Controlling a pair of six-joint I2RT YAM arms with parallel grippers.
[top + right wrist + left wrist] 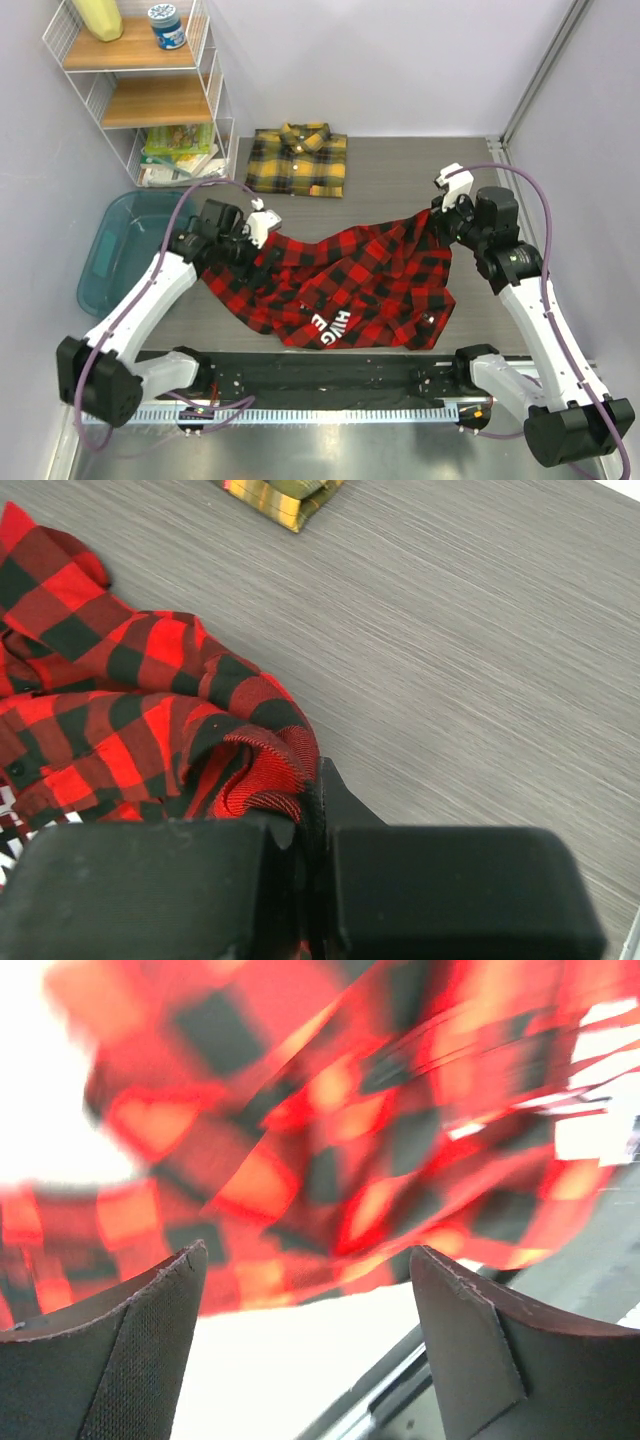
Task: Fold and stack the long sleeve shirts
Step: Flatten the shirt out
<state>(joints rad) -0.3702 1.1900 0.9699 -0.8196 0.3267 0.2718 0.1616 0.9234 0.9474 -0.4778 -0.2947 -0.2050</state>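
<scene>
Red shirt [340,285] rumpled mid-tabletop [420,170], white lettering [335,325] at near hem. Left pincer [308,1300] wide, cloth just beyond tips, nothing held. Risk: closes on air or on several layers, so fold drags skewed. Right pincer [312,815] clamped on bunched shirt edge; grip looks shallow, may slip under one-sided pull. Uneven pull could twist sleeves under body. Yellow shirt [298,160] folded at far side, apart; swept red cloth could nudge it.
</scene>
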